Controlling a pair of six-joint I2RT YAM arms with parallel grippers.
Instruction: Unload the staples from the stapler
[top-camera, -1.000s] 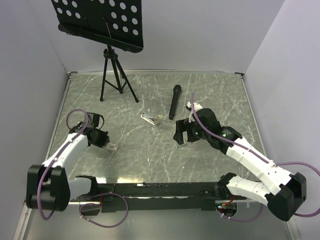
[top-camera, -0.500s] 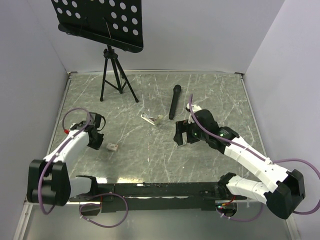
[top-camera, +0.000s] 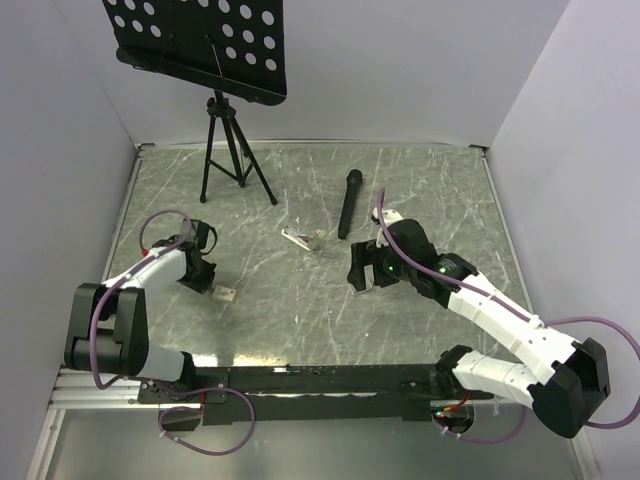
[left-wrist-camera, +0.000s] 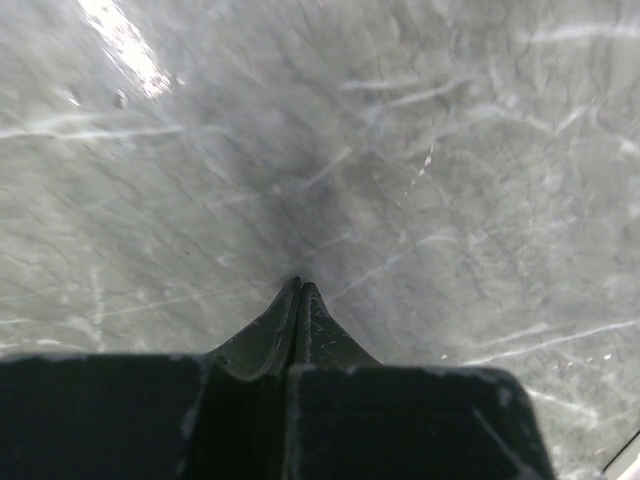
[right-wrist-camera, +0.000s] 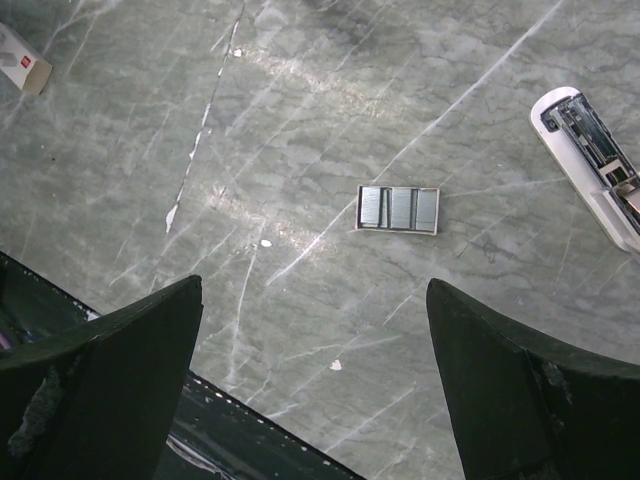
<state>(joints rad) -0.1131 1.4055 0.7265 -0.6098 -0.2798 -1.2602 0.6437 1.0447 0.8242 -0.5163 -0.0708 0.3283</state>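
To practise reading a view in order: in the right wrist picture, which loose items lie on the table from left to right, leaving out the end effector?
small box → staples → stapler

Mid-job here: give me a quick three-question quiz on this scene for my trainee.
1. True or false: the left gripper holds the staples.
2. In the right wrist view, which lies just ahead of the right gripper? A. staples B. microphone C. music stand
3. Fill in: the right gripper's jaws stand ____.
Key: 1 false, the left gripper is shut on nothing; 2 A; 3 open.
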